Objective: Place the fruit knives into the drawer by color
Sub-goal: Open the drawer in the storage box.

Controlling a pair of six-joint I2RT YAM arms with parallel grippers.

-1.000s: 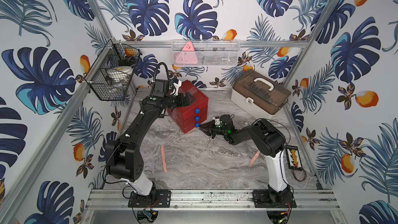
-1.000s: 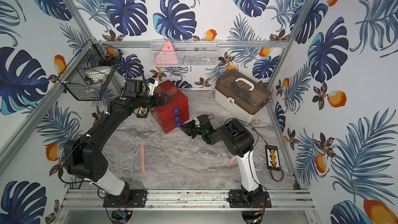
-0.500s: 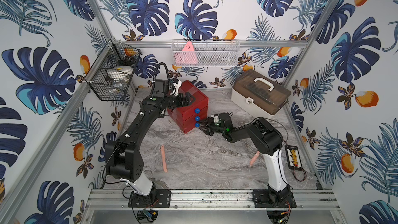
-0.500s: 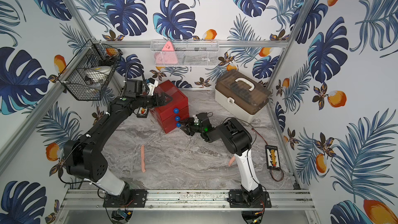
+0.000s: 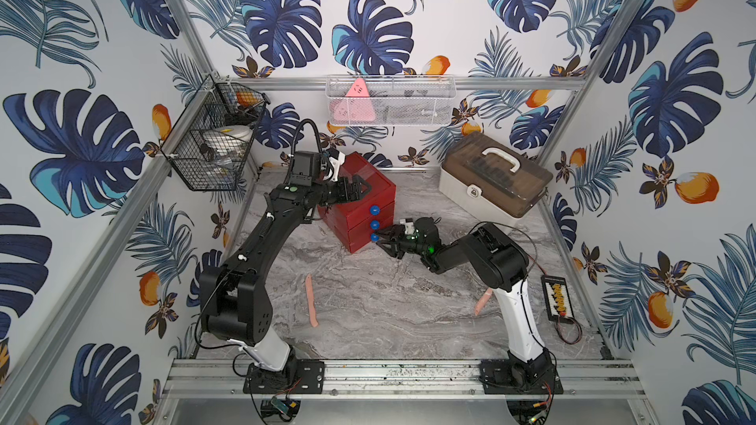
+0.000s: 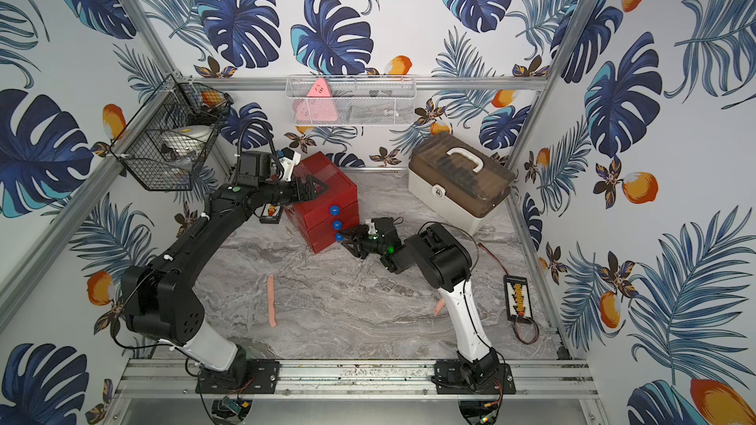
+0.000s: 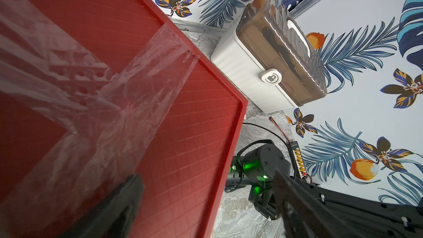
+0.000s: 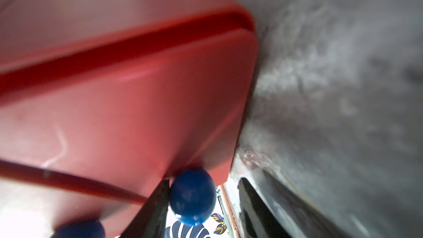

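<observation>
in both top views, a red chest of drawers [image 5: 356, 218] [image 6: 317, 220] with three blue knobs stands mid-frame, toward the back of a grey marble table [image 5: 388, 312]. its three fronts look flush. the left gripper [image 5: 363, 188] sits over the chest's top, jaws spread wide. the right gripper [image 5: 379, 237] reaches in low from the right of the frame, jaws parted on either side of the bottom knob [image 5: 374, 237]. one salmon pink knife [image 5: 311, 300] lies flat on the table in the lower middle, well apart from the chest. a second salmon pink knife [image 5: 482, 303] lies lower right, partly hidden behind the right arm [image 5: 491, 259]. a beige case [image 5: 495, 181] sits upper right.

the left wrist view shows the chest's red top crossed by clear tape [image 7: 137, 83]. one dark finger [image 7: 114, 207] is over it and the other is past its edge.

the right wrist view is blurred. the bottom knob sits between two dark fingers [image 8: 155, 209]: one touches it, the other stands clear.
</observation>
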